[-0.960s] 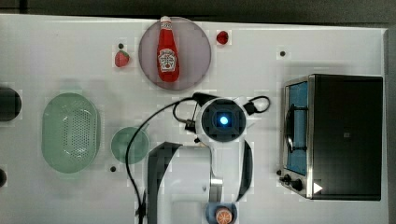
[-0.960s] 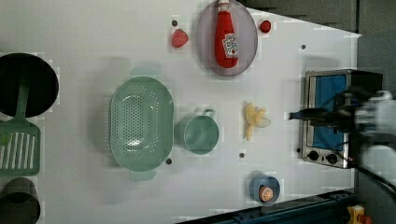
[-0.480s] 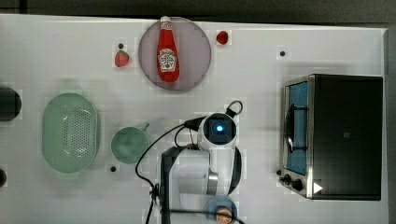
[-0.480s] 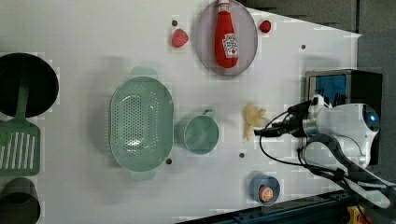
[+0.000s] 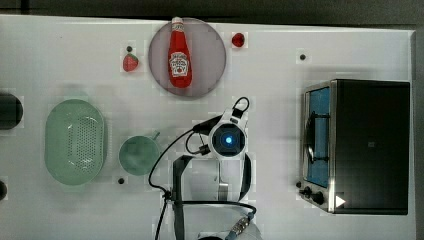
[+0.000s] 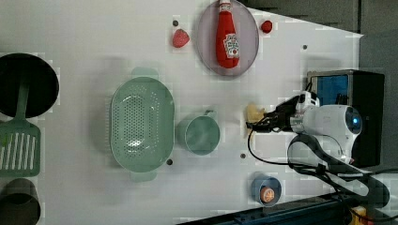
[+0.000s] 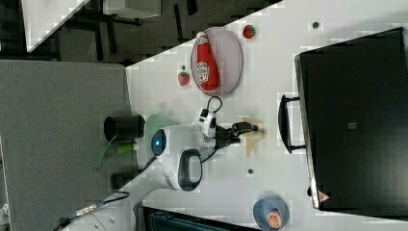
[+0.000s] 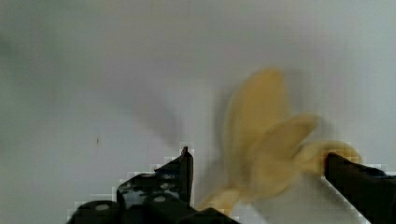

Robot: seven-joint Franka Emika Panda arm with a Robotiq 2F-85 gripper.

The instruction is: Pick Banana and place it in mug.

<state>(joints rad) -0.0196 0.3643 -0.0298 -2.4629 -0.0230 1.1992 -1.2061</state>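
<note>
The banana (image 8: pixel 266 140), yellow flaps around a cream inside, lies on the white table between my two dark fingers (image 8: pixel 180 172). My gripper (image 8: pixel 258 156) is open and straddles it, low over the table. In the left view the gripper (image 6: pixel 262 123) reaches the banana (image 6: pixel 254 112) from the left view's right. The pale-green mug (image 6: pixel 202 135) stands upright with nothing in it, a short way to the left view's left of the banana. In the top view my wrist (image 5: pixel 227 140) covers the banana, and the mug (image 5: pixel 138 155) sits to the top view's left of it.
A green perforated colander (image 6: pixel 141 124) stands beside the mug. A ketchup bottle (image 5: pixel 179 53) lies on a round plate (image 5: pixel 207 60), with a strawberry (image 5: pixel 130 62) nearby. A toaster oven (image 5: pixel 357 145) fills the top view's right. A blue cup with an orange (image 6: pixel 266 190) stands near the table edge.
My arm has come almost straight down over the banana. The fingers now flank it. Nothing on the table has moved.
</note>
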